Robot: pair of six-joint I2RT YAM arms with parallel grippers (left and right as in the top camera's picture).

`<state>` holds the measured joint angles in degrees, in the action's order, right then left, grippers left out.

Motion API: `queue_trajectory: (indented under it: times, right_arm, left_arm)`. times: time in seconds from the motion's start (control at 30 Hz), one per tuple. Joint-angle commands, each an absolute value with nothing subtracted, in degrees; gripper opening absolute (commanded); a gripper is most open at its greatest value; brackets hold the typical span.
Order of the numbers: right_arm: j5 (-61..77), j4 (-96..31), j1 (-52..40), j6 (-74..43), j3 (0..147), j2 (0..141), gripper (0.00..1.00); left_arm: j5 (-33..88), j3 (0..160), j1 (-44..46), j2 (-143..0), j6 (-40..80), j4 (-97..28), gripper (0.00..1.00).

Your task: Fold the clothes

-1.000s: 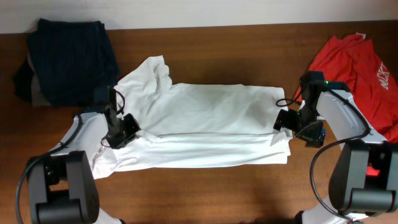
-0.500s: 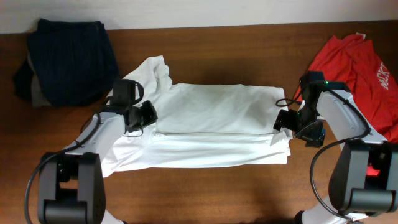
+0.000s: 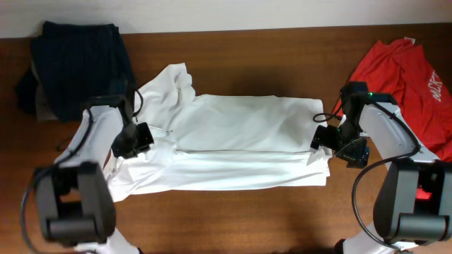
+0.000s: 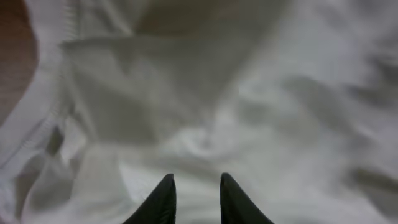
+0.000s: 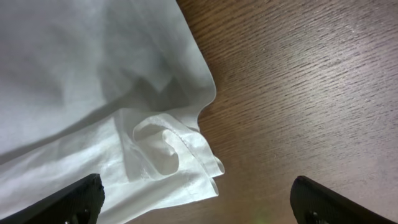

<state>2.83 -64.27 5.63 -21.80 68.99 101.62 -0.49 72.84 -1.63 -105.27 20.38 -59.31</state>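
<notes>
While the white shirt (image 3: 240, 144) lies spread across the middle of the table (image 3: 233, 219), its long axis running left to right from one arm to the other, each arm has one end of it close at hand. The right gripper (image 3: 323, 137) sits at the shirt's right end, and its wrist view shows the right gripper (image 5: 196, 186) with fingers spread wide and empty, the layered hem corner lying between and just ahead of them, bare wood to the right. The left gripper (image 3: 134, 140) hangs over the bunched left end, where the sleeve and collar are rumpled; the blurred wrist view shows the left gripper (image 4: 194, 196) with its two tips a narrow gap apart above creased cloth, nothing pinched that can be seen. A lengthwise crease suggests one fold is already made, so the next fold probably brings one end over the other, and the right arm looks better placed for it. The red tee (image 3: 413, 77) waits beyond it, the dark pile (image 3: 78, 67) far left.
</notes>
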Motion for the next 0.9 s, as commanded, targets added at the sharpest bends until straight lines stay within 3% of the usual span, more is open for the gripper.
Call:
queue_trajectory:
  times: [0.0, 0.23, 0.27, 0.47, 0.57, 0.6, 0.63, 0.67, 0.7, 0.8, 0.83, 0.87]
  right_arm:
    - [2.31, -64.1, 5.63, -21.26, 68.66, 100.71, 0.99]
    - [2.31, -62.98, 5.63, -21.26, 68.66, 100.71, 0.99]
    - [2.33, -62.48, 5.63, -21.26, 68.66, 100.71, 0.99]
    - [9.26, -63.18, 5.54, -17.32, 68.66, 100.71, 0.99]
    - [9.93, -63.44, 3.51, -16.73, 67.44, 100.71, 0.57]
    - [9.93, -63.75, 2.7, -16.73, 67.02, 100.73, 0.49]
    - [9.91, -64.71, 1.76, -16.78, 66.52, 100.73, 0.49]
    - [9.91, -64.53, 1.08, -16.8, 65.8, 100.75, 0.59]
    - [9.91, -62.7, 0.73, -16.8, 64.86, 100.75, 0.62]
    - [9.96, -57.91, 0.71, -18.5, 61.93, 100.75, 0.64]
    - [9.98, -56.62, 0.71, -18.5, 61.47, 100.75, 0.63]
    - [9.96, -55.59, 0.71, -19.09, 61.34, 100.75, 0.49]
  left_arm:
    - [-2.31, 72.18, -2.11, -112.2, 18.33, -54.52, 0.23]
    - [-17.02, 76.23, -2.63, -113.4, 18.33, -42.48, 0.28]
    - [-19.57, 77.71, -2.63, -113.4, 18.33, -43.38, 0.38]
    - [-17.5, 86.56, -2.61, -112.2, 24.82, -64.27, 0.39]
    - [-13.23, 85.54, -0.36, -111.94, 24.73, -69.58, 0.31]
    - [-12.75, 85.01, 0.51, -111.94, 24.56, -70.02, 0.31]
    - [-11.46, 83.68, 2.09, -111.96, 24.53, -71.48, 0.31]
    - [-10.26, 82.52, 3.07, -111.96, 24.34, -71.85, 0.32]
    - [-10.07, 81.28, 3.84, -111.96, 24.34, -70.61, 0.32]
    - [-10.0, 78.72, 4.12, -111.96, 24.38, -66.92, 0.32]
    - [-10.07, 78.61, 4.08, -111.96, 24.36, -66.89, 0.32]
    - [-10.04, 78.63, 4.08, -111.96, 24.36, -66.72, 0.32]
